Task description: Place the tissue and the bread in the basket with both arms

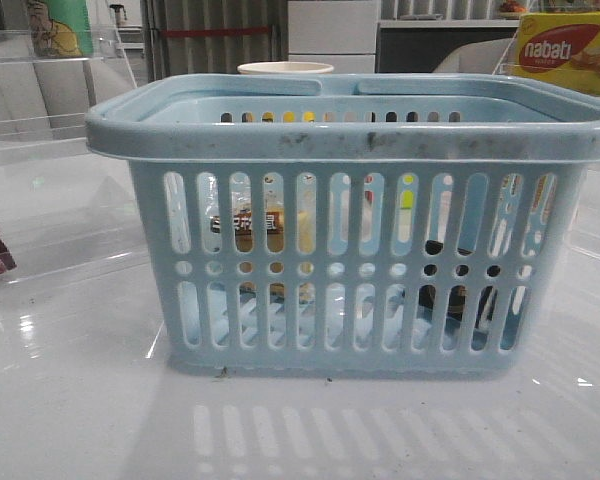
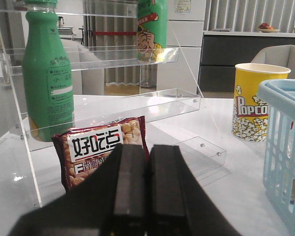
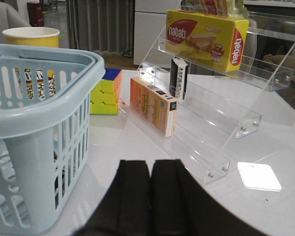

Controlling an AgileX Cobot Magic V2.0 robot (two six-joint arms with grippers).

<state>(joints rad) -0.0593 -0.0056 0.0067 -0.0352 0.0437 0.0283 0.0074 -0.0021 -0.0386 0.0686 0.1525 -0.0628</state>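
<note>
The light-blue basket (image 1: 350,140) stands in the middle of the table. Through its front slots I see the bread (image 1: 245,225), pale yellow with a dark brown label band, lying inside on the left. The dark tissue pack (image 1: 450,290) lies low inside on the right. Neither arm shows in the front view. My left gripper (image 2: 147,152) is shut and empty, left of the basket (image 2: 285,147). My right gripper (image 3: 151,169) is shut and empty, right of the basket (image 3: 39,113).
A popcorn cup (image 2: 253,101) stands behind the basket. The left acrylic shelf (image 2: 137,105) holds a green bottle (image 2: 48,73) and a snack bag (image 2: 101,142). The right shelf (image 3: 211,123) holds a nabati box (image 3: 206,37) and an orange box (image 3: 152,105); a puzzle cube (image 3: 105,91) sits nearby.
</note>
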